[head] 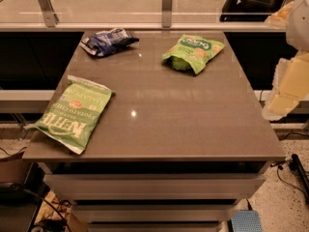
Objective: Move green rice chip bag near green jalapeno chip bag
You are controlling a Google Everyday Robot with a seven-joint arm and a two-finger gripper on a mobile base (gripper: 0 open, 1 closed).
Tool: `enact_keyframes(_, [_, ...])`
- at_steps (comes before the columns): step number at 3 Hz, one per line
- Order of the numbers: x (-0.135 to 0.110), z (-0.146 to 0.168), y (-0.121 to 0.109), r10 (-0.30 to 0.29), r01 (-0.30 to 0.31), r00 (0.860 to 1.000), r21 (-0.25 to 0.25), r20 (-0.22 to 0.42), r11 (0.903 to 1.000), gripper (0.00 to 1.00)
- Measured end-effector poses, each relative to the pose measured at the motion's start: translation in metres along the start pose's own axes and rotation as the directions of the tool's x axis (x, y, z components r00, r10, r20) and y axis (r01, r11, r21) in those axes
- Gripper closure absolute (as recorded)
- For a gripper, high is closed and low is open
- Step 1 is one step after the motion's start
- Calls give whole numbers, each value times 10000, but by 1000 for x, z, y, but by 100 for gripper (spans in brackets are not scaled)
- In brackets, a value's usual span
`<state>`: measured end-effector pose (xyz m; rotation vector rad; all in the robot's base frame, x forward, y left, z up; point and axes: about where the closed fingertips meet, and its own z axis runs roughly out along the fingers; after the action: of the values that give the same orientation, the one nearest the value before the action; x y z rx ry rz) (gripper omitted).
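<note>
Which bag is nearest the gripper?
Green rice chip bag, far right; the gripper is beyond the table's right edge. Green jalapeno chip bag and blue bag lie left.

Grey table viewed from near edge. Green rice chip bag laid at 1 o'clock on tabletop, near far edge, crumpled, logo inverted. Green jalapeno chip bag laid flat at 9 o'clock, lettering inverted, one corner hung over left edge. Dark blue bag placed at 11 o'clock. Green bags kept well apart. Gripper held at 3 o'clock, beyond table's right edge, apart from all bags.
</note>
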<state>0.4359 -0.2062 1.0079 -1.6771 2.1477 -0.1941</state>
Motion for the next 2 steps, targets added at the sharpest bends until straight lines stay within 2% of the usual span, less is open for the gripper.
enact_keyframes(1, [-1,-3,-2,-87,86,9999,56,103,9999,0])
enact_keyframes(2, [-1,-8,-12,-564,560,9978,117,340,9984,0])
